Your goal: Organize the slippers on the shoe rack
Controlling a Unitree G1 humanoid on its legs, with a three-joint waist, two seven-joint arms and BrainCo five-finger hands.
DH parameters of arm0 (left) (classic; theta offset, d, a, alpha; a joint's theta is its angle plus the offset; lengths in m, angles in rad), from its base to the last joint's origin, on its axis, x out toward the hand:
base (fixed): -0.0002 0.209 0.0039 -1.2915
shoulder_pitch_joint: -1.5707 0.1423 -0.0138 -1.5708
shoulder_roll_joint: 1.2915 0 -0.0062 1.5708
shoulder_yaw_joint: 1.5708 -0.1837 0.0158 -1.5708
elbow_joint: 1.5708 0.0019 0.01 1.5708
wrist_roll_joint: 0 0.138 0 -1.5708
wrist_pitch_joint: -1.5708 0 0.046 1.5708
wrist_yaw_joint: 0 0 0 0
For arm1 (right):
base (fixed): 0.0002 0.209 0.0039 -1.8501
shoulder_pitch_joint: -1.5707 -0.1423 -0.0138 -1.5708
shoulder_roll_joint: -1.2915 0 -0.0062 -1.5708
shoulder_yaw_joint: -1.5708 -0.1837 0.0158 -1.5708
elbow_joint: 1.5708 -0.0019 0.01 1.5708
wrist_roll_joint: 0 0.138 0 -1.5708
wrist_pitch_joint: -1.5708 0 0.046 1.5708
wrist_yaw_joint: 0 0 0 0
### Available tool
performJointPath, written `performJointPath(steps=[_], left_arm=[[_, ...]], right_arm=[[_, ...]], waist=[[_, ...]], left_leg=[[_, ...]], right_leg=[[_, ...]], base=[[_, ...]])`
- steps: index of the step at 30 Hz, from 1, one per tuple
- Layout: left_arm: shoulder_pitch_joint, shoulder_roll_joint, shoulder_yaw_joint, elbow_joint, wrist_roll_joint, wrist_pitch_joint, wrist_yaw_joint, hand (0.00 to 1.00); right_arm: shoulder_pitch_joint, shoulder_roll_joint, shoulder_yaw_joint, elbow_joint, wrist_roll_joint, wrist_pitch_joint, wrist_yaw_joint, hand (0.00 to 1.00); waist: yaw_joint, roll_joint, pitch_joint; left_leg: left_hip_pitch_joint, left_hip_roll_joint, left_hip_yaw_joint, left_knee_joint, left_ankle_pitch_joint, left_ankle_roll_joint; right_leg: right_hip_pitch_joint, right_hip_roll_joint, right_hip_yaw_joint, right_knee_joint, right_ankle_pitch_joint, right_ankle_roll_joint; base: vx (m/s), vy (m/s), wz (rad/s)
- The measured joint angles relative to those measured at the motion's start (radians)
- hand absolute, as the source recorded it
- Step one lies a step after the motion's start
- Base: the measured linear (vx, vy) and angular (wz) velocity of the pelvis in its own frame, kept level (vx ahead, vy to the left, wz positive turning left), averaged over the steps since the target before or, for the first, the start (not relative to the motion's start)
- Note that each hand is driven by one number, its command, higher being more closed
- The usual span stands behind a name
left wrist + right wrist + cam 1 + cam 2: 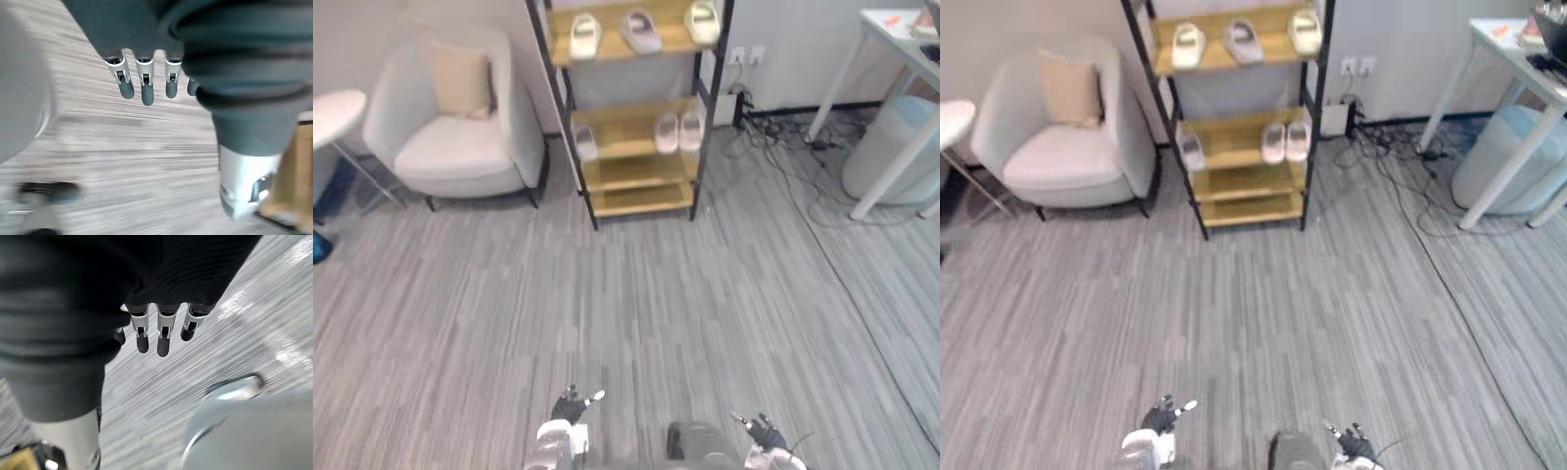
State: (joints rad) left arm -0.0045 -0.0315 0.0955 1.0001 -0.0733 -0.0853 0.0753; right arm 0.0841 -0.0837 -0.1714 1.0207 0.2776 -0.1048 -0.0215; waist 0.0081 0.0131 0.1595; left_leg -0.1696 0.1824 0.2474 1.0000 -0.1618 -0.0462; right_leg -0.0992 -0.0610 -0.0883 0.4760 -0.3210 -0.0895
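A black-framed shoe rack (703, 117) with wooden shelves stands against the far wall. Its top shelf holds three pale slippers (641, 31) spread apart. On the middle shelf a pair of white slippers (678, 131) sits at the right and a single slipper (585, 143) at the left. The lower shelves are bare. My left hand (570, 403) and right hand (762, 431) hang low at the view's bottom edge, far from the rack. Both hands have relaxed fingers (146, 88) and hold nothing, as each wrist view shows over the grey floor.
A white armchair (455, 127) with a beige cushion stands left of the rack. A round side table (333, 113) is at the far left. At the right are a white desk (901, 59), a pale blue bin (891, 147) and loose cables (783, 147) on the floor.
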Motion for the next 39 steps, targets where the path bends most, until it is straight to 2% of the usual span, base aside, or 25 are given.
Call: performJointPath(steps=[2, 5, 7, 8, 10, 11, 12, 13, 14, 16, 17, 20, 21, 23, 24, 25, 28, 29, 30, 31, 33, 34, 35, 37, 39], left_arm=[[-0.002, -0.002, 0.002, -0.011, -0.006, -0.008, 0.001, 0.0], [-0.002, -0.009, -0.007, -0.013, -0.008, -0.018, 0.001, 0.0], [-0.007, -0.018, -0.01, -0.012, -0.007, -0.017, 0.003, 0.0], [-0.009, -0.015, -0.022, -0.009, -0.007, -0.017, 0.004, 0.0], [0.0, -0.006, -0.037, 0.002, -0.005, -0.015, 0.004, 0.0], [-0.002, -0.007, -0.037, 0.011, 0.0, -0.014, 0.003, 0.0], [-0.004, -0.002, -0.044, 0.012, 0.015, -0.012, -0.001, 0.0], [-0.005, 0.003, -0.051, 0.017, 0.017, -0.007, -0.003, 0.0], [-0.005, 0.008, -0.06, 0.03, 0.028, 0.006, -0.003, 0.0], [-0.006, 0.01, -0.083, 0.035, 0.032, 0.012, -0.001, 0.0], [-0.007, 0.01, -0.085, 0.035, 0.032, 0.012, 0.0, 0.0], [-0.02, 0.018, -0.084, 0.035, 0.029, 0.01, 0.002, 0.0], [-0.022, 0.018, -0.085, 0.035, 0.029, 0.009, 0.002, 0.0], [-0.022, 0.022, -0.084, 0.055, 0.03, 0.009, 0.002, 0.0], [-0.028, 0.01, -0.081, 0.079, 0.03, 0.011, 0.004, 0.0], [-0.025, 0.002, -0.083, 0.092, 0.031, 0.008, -0.001, 0.0], [-0.028, -0.021, -0.063, 0.097, 0.032, 0.009, -0.004, 0.0], [-0.023, -0.025, -0.049, 0.086, 0.032, 0.006, -0.006, 0.0], [-0.025, -0.027, -0.032, 0.068, 0.032, 0.006, -0.008, 0.0], [-0.022, -0.02, -0.027, 0.056, 0.032, 0.005, -0.012, 0.0], [-0.02, -0.019, -0.03, 0.038, 0.032, 0.005, -0.015, 0.0], [-0.019, -0.019, -0.04, 0.024, 0.03, 0.004, -0.016, 0.0], [-0.017, -0.019, -0.046, 0.02, 0.03, 0.004, -0.017, 0.0], [-0.015, -0.019, -0.067, 0.02, 0.03, 0.004, -0.017, 0.0], [-0.017, -0.019, -0.094, 0.016, 0.032, 0.004, -0.018, 0.0]], right_arm=[[-0.005, 0.016, -0.003, -0.011, 0.0, 0.001, -0.001, 0.0], [0.004, 0.024, -0.012, -0.025, 0.0, 0.007, -0.003, 0.0], [0.003, 0.023, -0.012, -0.023, -0.002, 0.007, -0.007, 0.0], [0.004, 0.024, -0.013, -0.018, -0.003, 0.013, -0.012, 0.0], [0.026, 0.044, -0.022, -0.021, -0.004, 0.016, -0.015, 0.0], [0.034, 0.05, -0.021, -0.023, -0.005, 0.016, -0.012, 0.0], [0.039, 0.057, -0.022, -0.023, -0.015, 0.017, -0.01, 0.0], [0.039, 0.062, -0.021, -0.024, -0.037, 0.017, -0.006, 0.0], [0.041, 0.066, -0.022, -0.027, -0.041, 0.016, 0.003, 0.0], [0.043, 0.057, -0.022, -0.059, -0.043, 0.011, 0.002, 0.0], [0.037, 0.053, -0.022, -0.067, -0.043, 0.007, 0.002, 0.0], [0.024, 0.052, -0.033, -0.064, -0.042, -0.003, 0.003, 0.0], [0.017, 0.051, -0.046, -0.062, -0.042, -0.003, 0.003, 0.0], [0.015, 0.052, -0.055, -0.043, -0.041, -0.003, 0.003, 0.0], [0.002, 0.038, -0.068, -0.028, -0.039, -0.004, 0.003, 0.0], [-0.019, 0.023, -0.075, -0.017, -0.041, -0.002, 0.001, 0.0], [-0.013, 0.005, -0.099, 0.017, -0.039, 0.004, 0.002, 0.0], [-0.001, 0.002, -0.092, 0.008, -0.039, 0.004, 0.001, 0.0], [0.009, 0.003, -0.058, -0.004, -0.039, 0.004, 0.002, 0.0], [0.015, 0.0, -0.029, -0.02, -0.039, 0.005, 0.003, 0.0], [0.014, 0.005, -0.008, -0.023, -0.038, 0.005, 0.002, 0.0], [0.015, 0.009, -0.002, -0.023, -0.038, 0.007, 0.002, 0.0], [0.018, 0.015, -0.005, -0.023, -0.037, 0.01, 0.002, 0.0], [0.018, 0.019, -0.013, -0.025, -0.034, 0.012, 0.001, 0.0], [0.019, 0.023, -0.017, -0.026, -0.034, 0.013, 0.001, 0.0]], waist=[[0.003, -0.001, 0.0], [0.006, 0.001, -0.001], [0.023, 0.006, -0.007], [0.037, -0.009, -0.016], [0.035, -0.058, -0.076], [0.032, -0.078, -0.079], [0.032, -0.097, -0.073], [0.03, -0.1, -0.071], [0.017, -0.092, -0.064], [0.012, -0.071, -0.052], [0.016, -0.052, -0.041], [-0.001, -0.05, -0.04], [-0.005, -0.043, -0.036], [-0.007, -0.057, -0.04], [-0.017, -0.031, -0.041], [-0.011, -0.007, -0.038], [-0.016, 0.004, -0.027], [-0.021, 0.005, -0.028], [-0.023, -0.006, -0.024], [-0.011, -0.006, -0.02], [-0.005, -0.007, -0.017], [0.001, -0.008, -0.016], [0.005, -0.013, -0.016], [0.005, -0.013, -0.017], [0.006, -0.012, -0.019]], left_leg=[[-0.055, 0.003, 0.027, -0.094, -0.033, 0.008], [-0.074, -0.062, 0.093, -0.472, -0.038, -0.008], [-0.078, -0.113, 0.064, -0.711, 0.049, -0.004], [-0.074, -0.138, 0.039, -0.712, 0.115, 0.027], [-0.071, -0.198, 0.054, -0.666, 0.083, 0.078], [-0.048, -0.218, 0.063, -0.647, 0.054, 0.106], [0.003, -0.24, 0.067, -0.662, 0.035, 0.119], [0.053, -0.249, 0.061, -0.685, 0.018, 0.127], [0.123, -0.25, 0.038, -0.705, 0.0, 0.132], [0.233, -0.239, 0.025, -0.753, 0.0, 0.131], [0.295, -0.226, 0.021, -0.79, 0.0, 0.131], [0.367, -0.19, 0.013, -0.828, -0.004, 0.12], [0.381, -0.174, 0.006, -0.828, -0.017, 0.089], [0.411, -0.162, -0.023, -0.829, -0.053, 0.028], [0.434, -0.141, -0.051, -0.827, -0.074, -0.004], [0.416, -0.118, -0.068, -0.803, -0.05, -0.029], [0.43, -0.129, -0.107, -0.708, 0.091, -0.047], [0.398, -0.114, -0.114, -0.597, 0.124, -0.065], [0.316, -0.095, -0.127, -0.41, 0.197, -0.09], [0.219, -0.059, -0.122, -0.208, 0.227, -0.088], [0.077, -0.008, -0.085, -0.016, 0.137, -0.047], [0.031, 0.006, -0.054, -0.016, 0.08, -0.03], [0.01, 0.009, 0.002, -0.092, 0.031, -0.023], [0.003, -0.008, 0.069, -0.263, -0.002, -0.016], [0.01, -0.063, 0.106, -0.54, 0.022, -0.022]], right_leg=[[0.035, -0.011, 0.014, -0.006, -0.025, 0.01], [0.102, -0.033, 0.038, -0.057, -0.056, 0.04], [0.123, -0.036, 0.069, -0.074, -0.094, 0.066], [0.137, -0.046, 0.098, -0.087, -0.112, 0.081], [0.158, -0.098, 0.136, -0.078, -0.113, 0.128], [0.143, -0.118, 0.162, 0.009, -0.108, 0.153], [0.085, -0.128, 0.194, 0.206, -0.069, 0.215], [0.015, -0.122, 0.215, 0.394, -0.018, 0.266], [-0.047, -0.106, 0.208, 0.575, -0.008, 0.271], [-0.125, -0.11, 0.145, 0.655, -0.013, 0.243], [-0.163, -0.109, 0.101, 0.619, -0.03, 0.204], [-0.253, -0.094, 0.023, 0.343, -0.035, 0.16], [-0.271, -0.063, 0.019, 0.203, 0.011, 0.148], [-0.285, -0.018, 0.054, -0.071, 0.226, 0.096], [-0.273, 0.004, 0.046, -0.068, 0.3, 0.077], [-0.263, 0.013, 0.042, -0.06, 0.286, 0.06], [-0.179, -0.012, 0.016, -0.013, 0.195, 0.047], [-0.135, -0.015, 0.001, -0.02, 0.171, 0.045], [-0.088, -0.022, -0.01, -0.037, 0.136, 0.042], [-0.058, -0.021, -0.013, -0.043, 0.11, 0.028], [-0.004, -0.016, -0.021, -0.047, 0.066, 0.002], [0.027, -0.017, -0.02, -0.059, 0.054, 0.003], [0.061, -0.028, -0.019, -0.068, 0.049, 0.023], [0.102, -0.033, -0.02, -0.095, 0.04, 0.037], [0.117, -0.036, -0.025, -0.105, 0.025, 0.062]], base=[[0.26, 0.006, -0.18], [0.36, 0.133, -0.23], [0.51, 0.228, -0.45], [0.54, 0.24, -0.56], [0.62, 0.207, -0.32], [0.67, 0.192, 0.0], [0.5, 0.165, 0.06], [0.69, 0.212, 0.11], [0.52, 0.148, 0.1], [0.55, 0.104, 0.03], [0.48, 0.039, 0.06], [0.47, -0.073, 0.32], [0.48, -0.169, 0.36], [0.53, -0.228, 0.26], [0.57, -0.223, 0.14], [0.64, -0.253, 0.12], [0.44, -0.195, 0.3], [0.35, -0.203, 0.49], [0.33, -0.22, 0.31], [0.22, -0.158, 0.18], [0.18, -0.11, 0.03], [0.22, -0.08, -0.08], [0.18, -0.031, -0.1], [0.19, 0.031, -0.04], [0.25, 0.107, 0.05]])
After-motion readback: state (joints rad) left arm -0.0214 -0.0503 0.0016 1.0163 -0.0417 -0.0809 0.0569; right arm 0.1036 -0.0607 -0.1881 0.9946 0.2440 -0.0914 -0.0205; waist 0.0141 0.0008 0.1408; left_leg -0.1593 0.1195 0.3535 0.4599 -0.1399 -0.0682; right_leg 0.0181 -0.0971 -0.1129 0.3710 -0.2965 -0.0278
